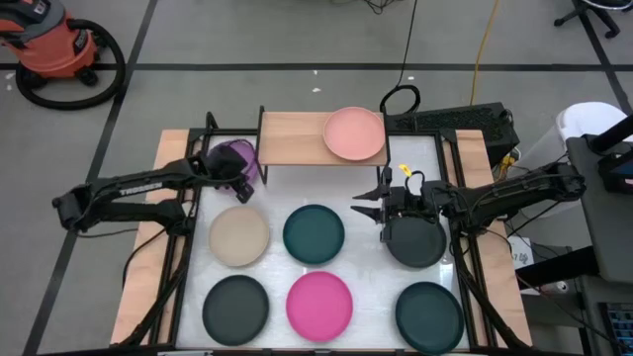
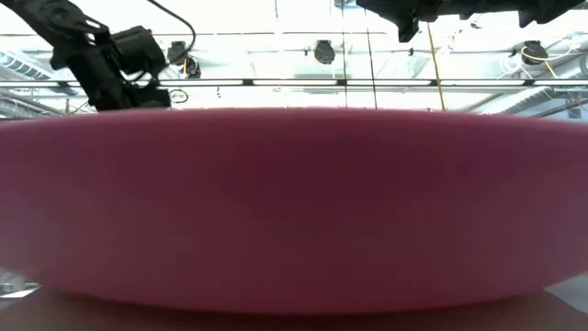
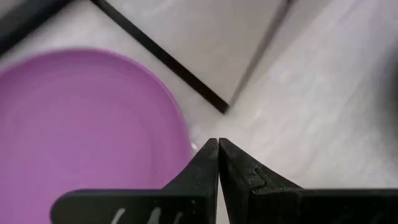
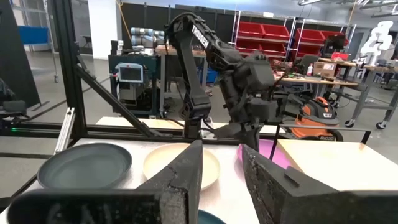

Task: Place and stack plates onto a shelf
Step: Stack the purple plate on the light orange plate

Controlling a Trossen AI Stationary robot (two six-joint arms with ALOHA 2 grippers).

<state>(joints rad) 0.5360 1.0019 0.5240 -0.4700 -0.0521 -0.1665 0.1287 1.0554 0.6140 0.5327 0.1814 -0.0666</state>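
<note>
— While the purple plate (image 1: pixel 237 158) lay flat on the table just off the shelf's (image 1: pixel 292 138) left end, what held it?

— Nothing; the left gripper's fingers were pinched together, empty, beside its rim.

— And the right gripper (image 1: pixel 368 205)?

— It hovered spread open, holding nothing, beside a black plate (image 1: pixel 415 242). A salmon plate (image 1: pixel 354 133) lay on the shelf.

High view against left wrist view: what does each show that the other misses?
Only the high view shows the shelf with the salmon pink plate on it, the six other plates lying flat on the table, and the right gripper, open, beside a charcoal plate. Only the left wrist view shows that the left gripper is pinched shut at its tips. Both show the purple plate.
</note>
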